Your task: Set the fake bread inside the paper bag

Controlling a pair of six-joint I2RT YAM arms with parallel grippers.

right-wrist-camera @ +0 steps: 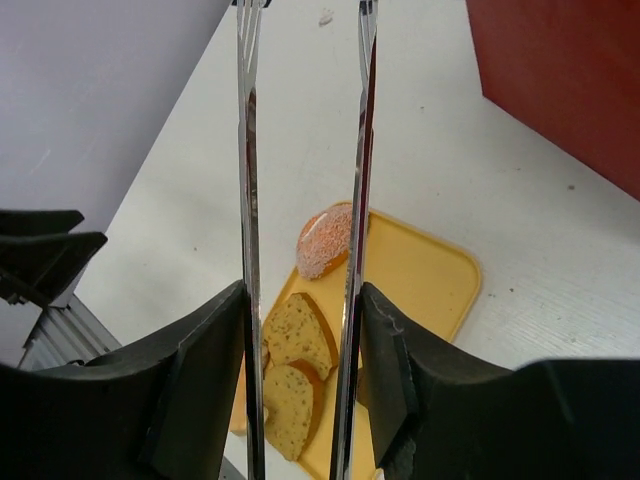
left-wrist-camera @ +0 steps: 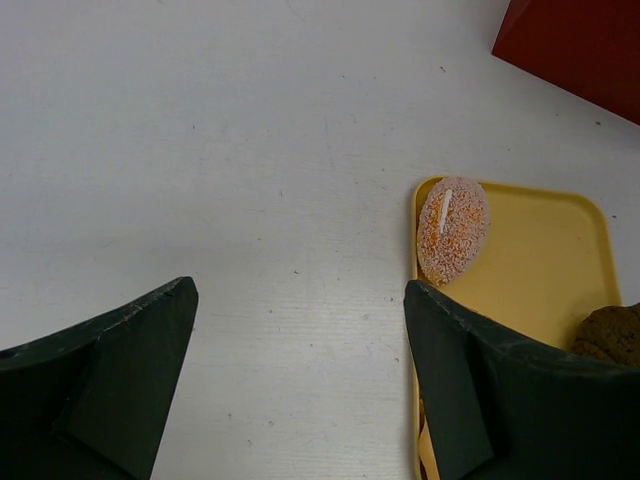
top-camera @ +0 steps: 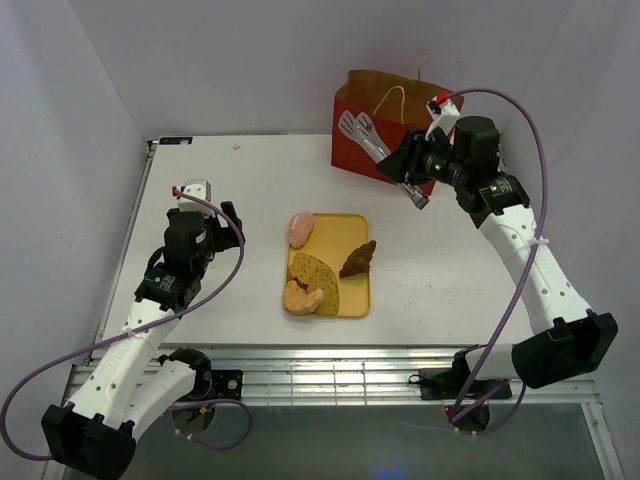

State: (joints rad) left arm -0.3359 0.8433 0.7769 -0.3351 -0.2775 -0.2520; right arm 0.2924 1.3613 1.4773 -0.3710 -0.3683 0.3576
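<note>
The fake bread lies on a yellow tray (top-camera: 356,296): a pinkish roll (top-camera: 300,229), yellow speckled slices (top-camera: 314,271), an orange bun (top-camera: 300,298) and a dark brown croissant (top-camera: 358,258). The red paper bag (top-camera: 372,140) stands upright at the back right. My right gripper (top-camera: 412,168) is shut on long metal tongs (top-camera: 364,135), held in the air in front of the bag. The tong arms (right-wrist-camera: 248,200) are apart with nothing between them. Below them are the roll (right-wrist-camera: 325,240) and slices (right-wrist-camera: 298,330). My left gripper (top-camera: 226,226) is open and empty, left of the tray.
The left wrist view shows my open gripper (left-wrist-camera: 300,288) over bare table, with the roll (left-wrist-camera: 453,230), the tray's corner (left-wrist-camera: 545,250) and the bag's bottom corner (left-wrist-camera: 580,45) to the right. The table's near edge has a metal rail (top-camera: 330,370).
</note>
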